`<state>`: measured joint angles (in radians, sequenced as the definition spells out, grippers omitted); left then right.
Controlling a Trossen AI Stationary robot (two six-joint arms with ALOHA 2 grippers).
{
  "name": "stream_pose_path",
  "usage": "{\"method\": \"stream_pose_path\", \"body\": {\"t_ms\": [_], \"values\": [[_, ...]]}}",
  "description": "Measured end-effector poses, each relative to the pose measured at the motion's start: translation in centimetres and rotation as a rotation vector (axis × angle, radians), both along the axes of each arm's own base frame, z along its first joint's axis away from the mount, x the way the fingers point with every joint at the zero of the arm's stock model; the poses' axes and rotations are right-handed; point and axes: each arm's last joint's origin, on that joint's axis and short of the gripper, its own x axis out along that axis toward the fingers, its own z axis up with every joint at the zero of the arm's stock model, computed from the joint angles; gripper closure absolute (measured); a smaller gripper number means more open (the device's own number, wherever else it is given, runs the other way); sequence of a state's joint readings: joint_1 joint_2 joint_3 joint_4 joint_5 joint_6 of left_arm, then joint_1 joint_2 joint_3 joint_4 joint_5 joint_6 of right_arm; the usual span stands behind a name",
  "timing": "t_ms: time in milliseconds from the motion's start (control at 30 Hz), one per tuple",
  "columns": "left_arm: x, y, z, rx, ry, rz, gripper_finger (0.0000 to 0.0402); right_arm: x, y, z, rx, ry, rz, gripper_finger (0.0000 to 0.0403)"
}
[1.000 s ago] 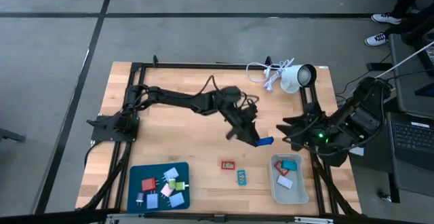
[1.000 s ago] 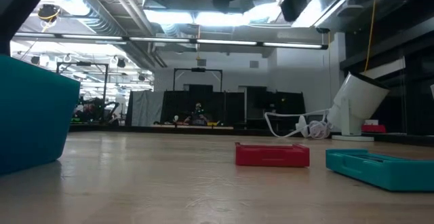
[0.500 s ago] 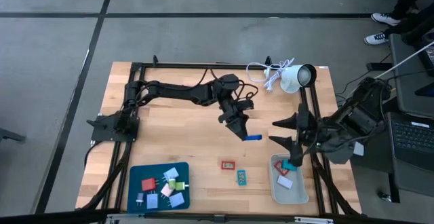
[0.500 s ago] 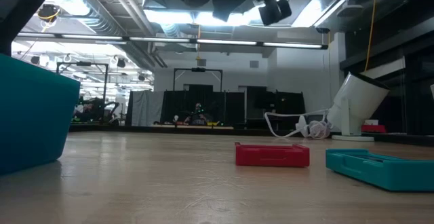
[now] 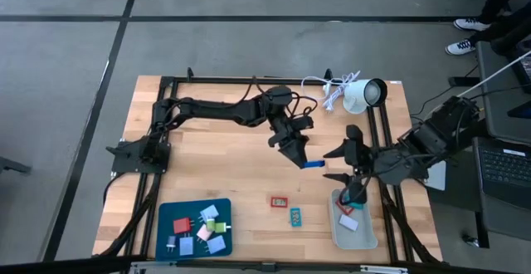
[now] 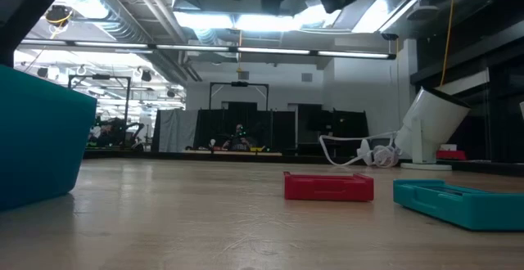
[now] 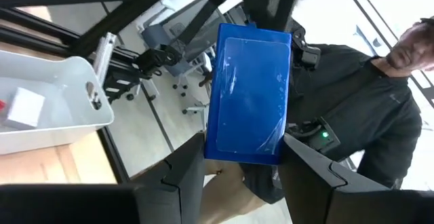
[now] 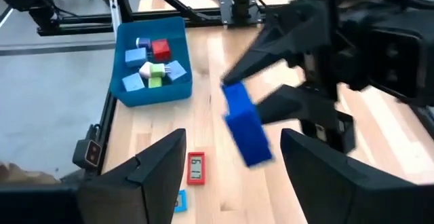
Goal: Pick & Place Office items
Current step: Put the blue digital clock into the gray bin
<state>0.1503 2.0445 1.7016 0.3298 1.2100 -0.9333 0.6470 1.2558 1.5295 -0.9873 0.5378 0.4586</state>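
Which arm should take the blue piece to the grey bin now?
Probably right: the left gripper holds the blue piece in mid-air, and the open right gripper faces it, directly beside the grey bin.

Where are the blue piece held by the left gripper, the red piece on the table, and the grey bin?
blue piece (image 7: 249, 95), left wrist view, flat face.
red piece (image 6: 328, 186), low view, front edge.
grey bin (image 5: 336, 234), high view, left wall.
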Motion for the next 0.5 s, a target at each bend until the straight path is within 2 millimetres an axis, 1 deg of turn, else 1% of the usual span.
{"method": "stream_pose_path", "body": {"t_ms": [133, 500], "values": [[0.01, 0.01, -0.01, -0.002, 0.004, 0.006, 0.0249, 0.37, -0.24, 0.09, 0.007, -0.003, 0.016, 0.0158], [0.02, 0.00, 0.03, -0.003, 0.002, 0.008, 0.0249, 1.03, -0.66, 0.19, 0.022, -0.022, -0.013, 0.0158]]}}
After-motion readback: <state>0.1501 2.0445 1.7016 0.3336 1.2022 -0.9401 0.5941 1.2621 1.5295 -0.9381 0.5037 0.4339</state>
